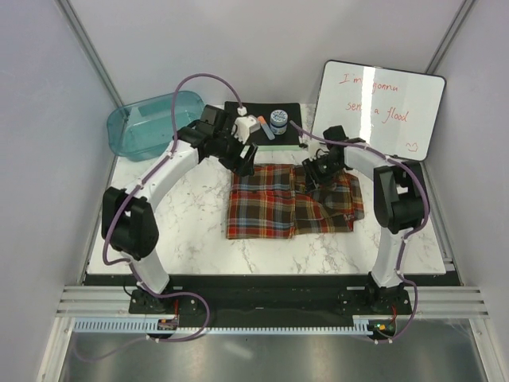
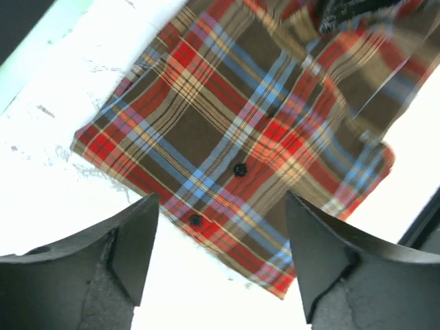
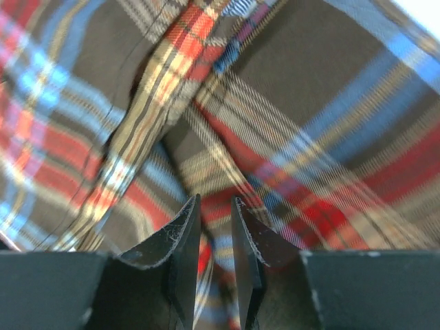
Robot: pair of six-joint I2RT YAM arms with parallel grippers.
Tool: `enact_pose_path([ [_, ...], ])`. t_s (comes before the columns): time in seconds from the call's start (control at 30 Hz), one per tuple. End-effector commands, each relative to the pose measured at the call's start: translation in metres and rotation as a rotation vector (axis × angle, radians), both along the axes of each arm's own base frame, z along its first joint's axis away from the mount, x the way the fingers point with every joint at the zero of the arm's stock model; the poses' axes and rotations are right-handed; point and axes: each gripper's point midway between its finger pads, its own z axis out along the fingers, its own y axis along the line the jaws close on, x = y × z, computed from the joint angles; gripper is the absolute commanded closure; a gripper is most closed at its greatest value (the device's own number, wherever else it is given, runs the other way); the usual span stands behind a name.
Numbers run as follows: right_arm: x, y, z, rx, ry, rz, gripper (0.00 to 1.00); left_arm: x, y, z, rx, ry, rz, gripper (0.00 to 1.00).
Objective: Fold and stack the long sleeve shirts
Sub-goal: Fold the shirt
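Two pincers, one shirt: my right pincer (image 3: 214,201) is part open and empty at a thin ridge of the plaid shirt (image 1: 278,203), which lies part-folded mid-tabletop (image 1: 183,231), nearer the near edge. My left pincer (image 2: 218,199) hangs released over the shirt's far left corner, gripping nothing. If I pull with the right alone, the fold could drag askew, or a slim pinch could slip and the layers slump.
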Motion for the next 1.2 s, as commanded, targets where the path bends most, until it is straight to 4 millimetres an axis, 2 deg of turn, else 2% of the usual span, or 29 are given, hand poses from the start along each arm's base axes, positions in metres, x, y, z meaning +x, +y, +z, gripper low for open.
enact_pose_path([
  [0.0,0.011,0.014,-0.013,-0.042,-0.019,0.023,0.69,-0.003,-0.004,-0.047,0.137,-0.026,-0.222,0.26],
  [0.03,0.009,0.016,-0.013,-0.042,-0.017,0.027,0.68,-0.004,-0.009,-0.066,0.156,-0.002,-0.263,0.29],
  [0.07,0.009,0.016,-0.01,-0.04,-0.022,0.02,0.68,-0.003,-0.012,-0.073,0.166,0.003,-0.272,0.35],
  [0.13,0.007,0.015,-0.003,-0.038,-0.028,0.01,0.68,-0.008,-0.014,-0.099,0.183,0.05,-0.287,0.38],
  [0.17,0.009,0.015,0.011,-0.031,-0.059,0.007,0.67,-0.013,-0.013,-0.113,0.205,0.074,-0.29,0.45],
  [0.23,0.01,0.01,0.028,-0.026,-0.081,-0.018,0.64,-0.024,-0.01,-0.14,0.266,0.128,-0.289,0.5],
  [0.27,0.008,0.007,0.044,-0.022,-0.095,-0.025,0.64,-0.034,-0.006,-0.151,0.285,0.169,-0.277,0.54],
  [0.33,0.012,-0.007,0.062,-0.021,-0.119,-0.06,0.63,-0.057,-0.011,-0.16,0.272,0.261,-0.231,0.57],
  [0.37,0.006,-0.014,0.075,-0.021,-0.122,-0.073,0.62,-0.074,-0.01,-0.162,0.27,0.31,-0.213,0.61],
  [0.43,-0.002,-0.032,0.08,-0.033,-0.109,-0.108,0.62,-0.116,-0.038,-0.155,0.227,0.432,-0.203,0.63],
  [0.47,-0.014,-0.04,0.084,-0.04,-0.094,-0.117,0.62,-0.138,-0.057,-0.142,0.173,0.485,-0.234,0.66],
  [0.5,-0.018,-0.049,0.082,-0.054,-0.086,-0.132,0.62,-0.17,-0.084,-0.133,0.169,0.521,-0.27,0.65],
  [0.53,-0.024,-0.055,0.085,-0.069,-0.09,-0.135,0.62,-0.185,-0.099,-0.123,0.152,0.53,-0.298,0.61],
  [0.57,-0.035,-0.061,0.079,-0.088,-0.054,-0.133,0.62,-0.207,-0.125,-0.101,0.084,0.559,-0.356,0.58],
  [0.63,-0.042,-0.072,0.073,-0.127,-0.045,-0.125,0.63,-0.212,-0.143,-0.073,-0.017,0.611,-0.323,0.55],
  [0.67,-0.049,-0.074,0.065,-0.134,-0.023,-0.119,0.64,-0.203,-0.142,-0.063,-0.049,0.581,-0.305,0.54],
  [0.7,-0.052,-0.074,0.061,-0.131,-0.019,-0.11,0.64,-0.191,-0.146,-0.034,-0.147,0.49,-0.311,0.53],
  [0.73,-0.055,-0.071,0.055,-0.122,-0.005,-0.1,0.64,-0.188,-0.135,-0.032,-0.182,0.482,-0.281,0.5],
  [0.77,-0.055,-0.07,0.046,-0.118,0.0,-0.097,0.64,-0.166,-0.12,-0.02,-0.247,0.465,-0.218,0.48],
  [0.8,-0.056,-0.066,0.04,-0.119,0.011,-0.082,0.65,-0.154,-0.114,0.008,-0.345,0.404,-0.183,0.45],
  [0.83,-0.057,-0.062,0.027,-0.123,0.043,-0.062,0.65,-0.151,-0.102,0.005,-0.361,0.422,-0.152,0.4],
  [0.87,-0.053,-0.057,0.022,-0.12,0.036,-0.038,0.66,-0.135,-0.086,0.009,-0.385,0.415,-0.102,0.38],
  [0.9,-0.053,-0.046,0.016,-0.122,0.037,-0.003,0.66,-0.128,-0.075,0.011,-0.392,0.402,-0.077,0.36],
  [0.97,-0.049,-0.032,0.002,-0.13,0.041,0.044,0.66,-0.119,-0.045,0.009,-0.424,0.419,-0.003,0.26],
  [1.0,-0.051,-0.018,-0.002,-0.139,0.038,0.09,0.66,-0.119,-0.036,0.008,-0.44,0.439,0.027,0.19],
  [1.03,-0.05,-0.011,-0.012,-0.148,0.05,0.112,0.66,-0.122,-0.024,0.006,-0.452,0.452,0.057,0.1],
  [1.1,-0.049,0.008,-0.018,-0.165,0.032,0.186,0.68,-0.115,0.0,0.01,-0.503,0.467,0.114,0.05],
  [1.13,-0.051,0.013,-0.029,-0.178,0.049,0.211,0.68,-0.115,0.009,0.008,-0.509,0.463,0.139,0.01],
  [1.17,-0.047,0.021,-0.031,-0.181,0.035,0.236,0.68,-0.109,0.025,0.017,-0.535,0.42,0.182,0.01],
])
